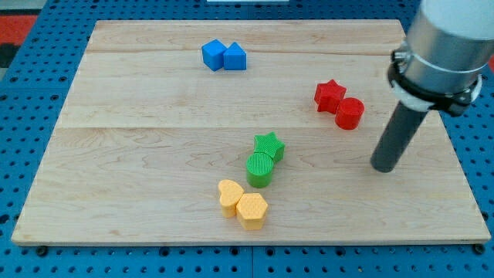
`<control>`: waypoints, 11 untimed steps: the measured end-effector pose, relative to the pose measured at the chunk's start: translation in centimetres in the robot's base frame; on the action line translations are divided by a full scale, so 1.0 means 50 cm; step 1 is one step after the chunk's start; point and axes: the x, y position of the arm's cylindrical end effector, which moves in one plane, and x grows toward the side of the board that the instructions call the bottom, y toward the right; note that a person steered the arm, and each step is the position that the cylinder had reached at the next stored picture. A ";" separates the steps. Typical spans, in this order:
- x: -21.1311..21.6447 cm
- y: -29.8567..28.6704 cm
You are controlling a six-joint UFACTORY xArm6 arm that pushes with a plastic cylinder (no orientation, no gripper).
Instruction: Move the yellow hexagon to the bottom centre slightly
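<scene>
The yellow hexagon (252, 210) lies near the view's bottom centre of the wooden board (139, 154). A yellow heart-like block (229, 195) touches its upper left side. My tip (383, 167) rests on the board far to the view's right of the hexagon and a little higher, touching no block. The rod rises from it toward the view's top right.
A green cylinder (260, 169) and a green star (268, 146) stand just above the yellow pair. A red star (329, 95) and red cylinder (350, 113) sit up and left of my tip. Two blue blocks (224, 55) lie near the view's top.
</scene>
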 end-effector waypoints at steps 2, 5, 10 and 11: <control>0.024 -0.136; 0.040 -0.247; 0.063 -0.355; 0.008 -0.401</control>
